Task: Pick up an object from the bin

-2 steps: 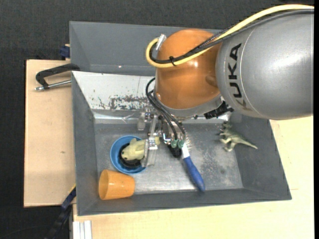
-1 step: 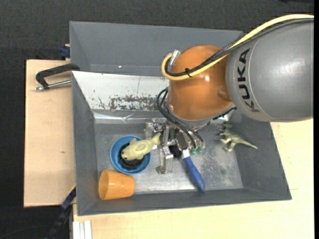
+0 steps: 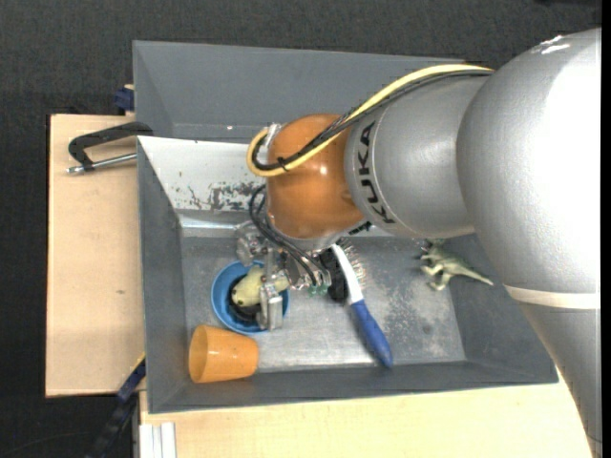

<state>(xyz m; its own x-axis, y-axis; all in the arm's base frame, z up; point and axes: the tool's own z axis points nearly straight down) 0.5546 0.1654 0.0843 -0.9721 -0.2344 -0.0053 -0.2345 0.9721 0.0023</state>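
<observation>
My gripper [image 3: 270, 299] hangs low at the bin's left middle, under the arm's orange wrist cover. It sits over the right edge of a round blue dish [image 3: 226, 305] lying on the bin floor. A pale yellow lump [image 3: 245, 291] rests inside the dish, right beside the gripper. An orange cup [image 3: 222, 354] lies on its side just in front of the dish, near the bin's front left corner. A brush with a blue handle [image 3: 366, 324] and dark bristles lies to the gripper's right, slanting toward the front wall.
A small pale green toy dinosaur [image 3: 447, 268] stands at the bin's right side, partly under the arm. The big grey arm covers the bin's right and back parts. Bare floor shows between the brush and the dinosaur.
</observation>
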